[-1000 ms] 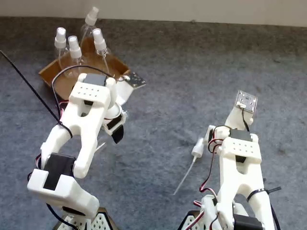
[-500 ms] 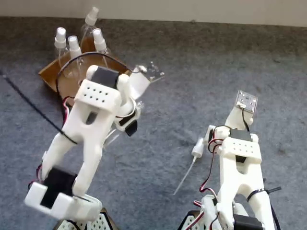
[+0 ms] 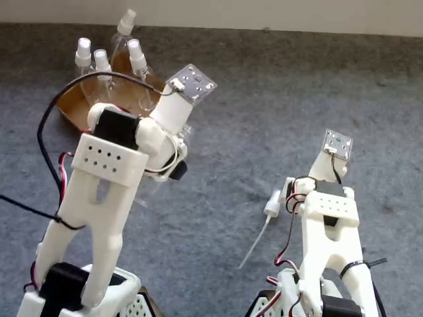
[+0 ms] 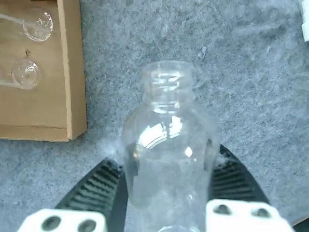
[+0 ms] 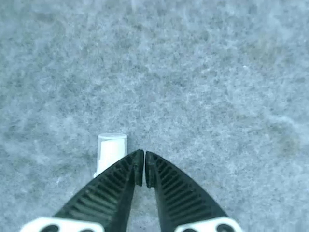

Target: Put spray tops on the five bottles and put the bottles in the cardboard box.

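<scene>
1. Five bottles in all. Four stand in the cardboard box [image 3: 73, 105] at the far left of the desk [image 3: 264, 119], each with a spray top on: one [image 3: 83, 49], a second [image 3: 101, 63], a third [image 3: 135, 54] and the hindmost one [image 3: 125, 21].
2. The fifth bottle [image 4: 166, 140] is clear, and its neck is open with no top. It sits in the left gripper [image 4: 166, 166], whose black ribbed fingers [image 4: 104, 181] are clamped on its body from both sides. It is outside the box, near the box's wall [image 4: 73, 72]. Whether it touches the desk cannot be told.
3. One loose spray top [image 3: 272, 203] lies on the desk just beside the right arm, its thin tube trailing toward the near edge.
4. The right gripper [image 5: 144, 159] has its fingers together with nothing between them. The loose top's white head [image 5: 112, 147] is just beside one finger.
5. Since a second ago, the left arm has reared up. The right arm, the loose top and the four boxed bottles have not moved.
</scene>
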